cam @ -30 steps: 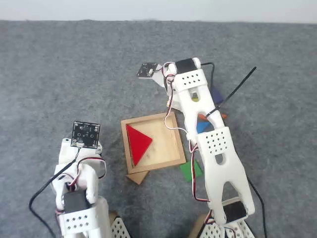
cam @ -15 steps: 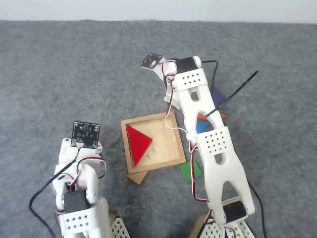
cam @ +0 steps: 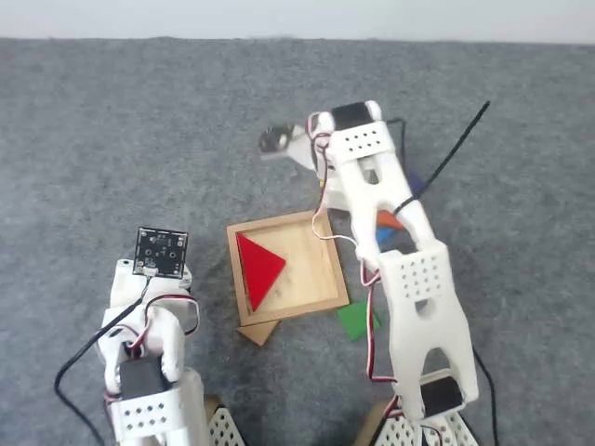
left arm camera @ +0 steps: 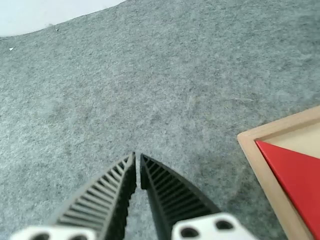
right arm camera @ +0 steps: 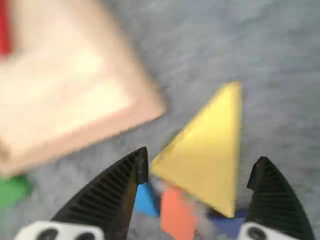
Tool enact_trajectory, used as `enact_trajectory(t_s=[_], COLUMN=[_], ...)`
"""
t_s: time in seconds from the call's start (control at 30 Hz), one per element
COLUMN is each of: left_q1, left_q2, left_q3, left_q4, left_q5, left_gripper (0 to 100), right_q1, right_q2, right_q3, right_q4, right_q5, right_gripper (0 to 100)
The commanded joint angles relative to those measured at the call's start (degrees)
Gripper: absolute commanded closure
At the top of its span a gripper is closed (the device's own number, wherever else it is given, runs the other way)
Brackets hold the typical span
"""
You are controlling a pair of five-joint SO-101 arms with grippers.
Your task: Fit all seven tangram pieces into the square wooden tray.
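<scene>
The square wooden tray (cam: 325,269) lies mid-table with a red triangle (cam: 258,265) in its left half. In the right wrist view my right gripper (right arm camera: 200,160) is open, its fingers on either side of a yellow triangle (right arm camera: 210,145) lying on the grey mat just off the tray's corner (right arm camera: 115,105). Blue (right arm camera: 147,197), orange (right arm camera: 175,212) and purple (right arm camera: 225,222) pieces lie close beside it. My left gripper (left arm camera: 137,162) is shut and holds nothing, hovering over bare mat left of the tray (left arm camera: 260,150).
A green piece (cam: 353,319) lies right of the tray's near corner, and a tan piece (cam: 260,332) pokes out below its front edge. Orange (cam: 389,220) and blue (cam: 383,237) pieces sit under the right arm's forearm. Grey mat spreads wide on the left and far side.
The right arm has swung a little to the right and its wrist has turned, uncovering more of the green piece. The left arm has kept still.
</scene>
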Motion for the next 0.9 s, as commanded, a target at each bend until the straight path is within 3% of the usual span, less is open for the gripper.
enact_trajectory(t_s=[0.0, 0.2, 0.43, 0.67, 0.87], left_q1=[-0.1, -0.1, -0.1, -0.1, -0.1], left_q2=[-0.8, -0.8, -0.8, -0.8, -0.8], left_q3=[-0.7, -0.7, -0.7, -0.7, -0.7], left_q4=[-0.8, -0.7, -0.7, -0.7, -0.7], left_q5=[-0.7, -0.7, -0.7, -0.7, -0.7], left_gripper=[98, 98, 98, 98, 98], right_q1=[3.0, 6.5, 4.4, 3.1, 3.3], right_q2=[-8.1, -6.4, -3.0, -2.6, -2.1], right_q3=[5.7, 5.5, 5.5, 5.5, 5.5], right_q4=[2.2, -2.5, -3.2, -3.6, -3.6], right_q5=[9.4, 13.9, 13.6, 13.5, 13.5], right_gripper=[67.4, 67.4, 67.1, 49.1, 47.5])
